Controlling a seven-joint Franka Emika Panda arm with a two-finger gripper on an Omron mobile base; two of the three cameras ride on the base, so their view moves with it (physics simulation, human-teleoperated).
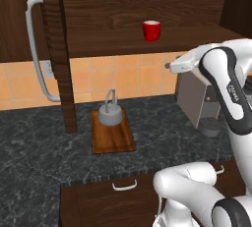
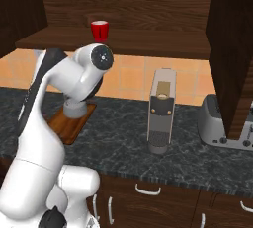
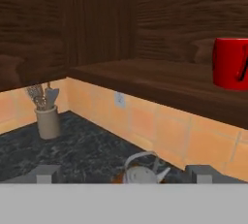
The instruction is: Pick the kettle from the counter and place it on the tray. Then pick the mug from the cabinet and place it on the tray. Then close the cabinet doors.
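The left base view looks forward and down from behind the arm's left, taking in the tray [image 1: 113,133] on the counter [image 1: 39,147] and the cabinet [image 1: 123,29] shelf above it. The right base view covers the same tray [image 2: 69,122] from the other side, the arm standing before it. The hand view sits nearer, level with the shelf above the tray, facing the cabinet [image 3: 111,29] corner.
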